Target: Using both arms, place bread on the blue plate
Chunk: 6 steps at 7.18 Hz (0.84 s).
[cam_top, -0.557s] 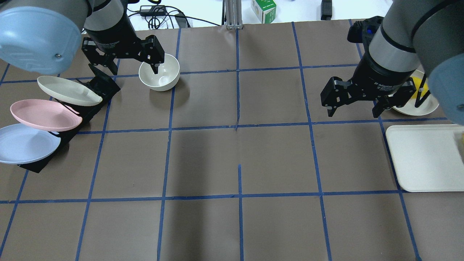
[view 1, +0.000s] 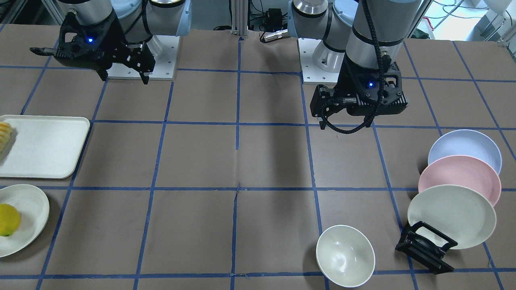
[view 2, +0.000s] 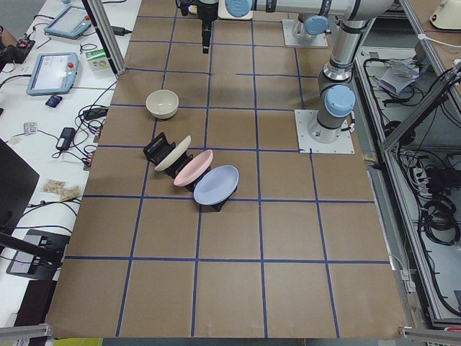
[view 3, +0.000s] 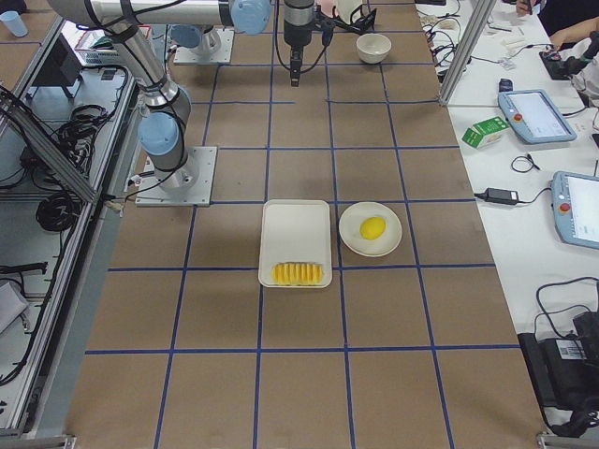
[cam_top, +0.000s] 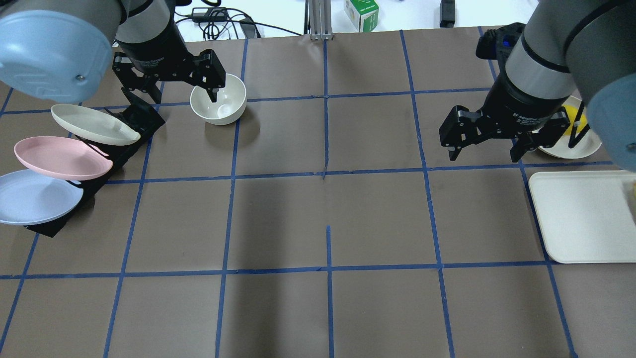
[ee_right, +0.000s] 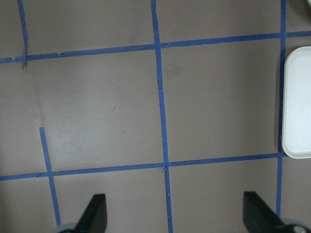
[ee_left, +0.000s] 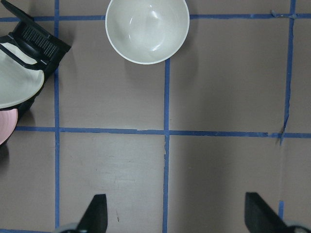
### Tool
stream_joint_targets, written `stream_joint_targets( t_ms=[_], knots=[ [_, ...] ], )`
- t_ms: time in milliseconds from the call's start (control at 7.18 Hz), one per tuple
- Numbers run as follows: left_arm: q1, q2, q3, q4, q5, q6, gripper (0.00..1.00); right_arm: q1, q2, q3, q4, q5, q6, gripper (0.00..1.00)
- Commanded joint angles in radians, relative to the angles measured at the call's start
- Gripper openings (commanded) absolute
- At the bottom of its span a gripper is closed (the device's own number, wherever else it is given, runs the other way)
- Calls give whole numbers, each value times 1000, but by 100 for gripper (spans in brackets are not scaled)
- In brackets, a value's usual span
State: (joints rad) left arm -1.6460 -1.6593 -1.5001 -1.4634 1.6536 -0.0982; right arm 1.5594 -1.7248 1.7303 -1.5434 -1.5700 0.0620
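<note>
Far on the left, three plates stand tilted in a black rack [cam_top: 145,118]. The blue plate [cam_top: 35,196] is the one closest to the robot. Next comes a pink plate [cam_top: 59,158], then a cream plate [cam_top: 92,124]. The blue plate has nothing on it.

Just past the rack hangs the left end effector [cam_top: 172,94]. Its two fingers are spread wide apart and it holds nothing. A white bowl [cam_top: 218,99] sits on the brown counter [cam_top: 318,223] right by it.

The middle of the counter shows only blue tape lines.

Further right hangs the right end effector [cam_top: 484,155]. It is spread wide too, and there is nothing between its fingers. It hangs above the counter, near the tray.

Beside it is a small white plate [view 1: 32,209] with a yellow lemon [view 1: 8,219] on it. Next to that plate lies a white tray [cam_top: 581,219]. The bread [view 3: 298,273] lies across the tray's far right end. It is well apart from the blue plate, at the other end of the counter. Neither end effector touches it.
</note>
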Motion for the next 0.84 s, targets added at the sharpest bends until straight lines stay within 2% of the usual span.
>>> stream_joint_targets(
  t_ms=[0, 418, 697],
  knots=[
    [0, 1, 0, 0, 0, 0, 100, -2, 2, 0, 0, -1, 1, 100],
    [0, 1, 0, 0, 0, 2, 100, -36, 33, 9, -3, -11, -25, 100],
    [0, 1, 0, 0, 0, 2, 100, -190, 48, 46, -1, -58, -74, 100]
  ],
)
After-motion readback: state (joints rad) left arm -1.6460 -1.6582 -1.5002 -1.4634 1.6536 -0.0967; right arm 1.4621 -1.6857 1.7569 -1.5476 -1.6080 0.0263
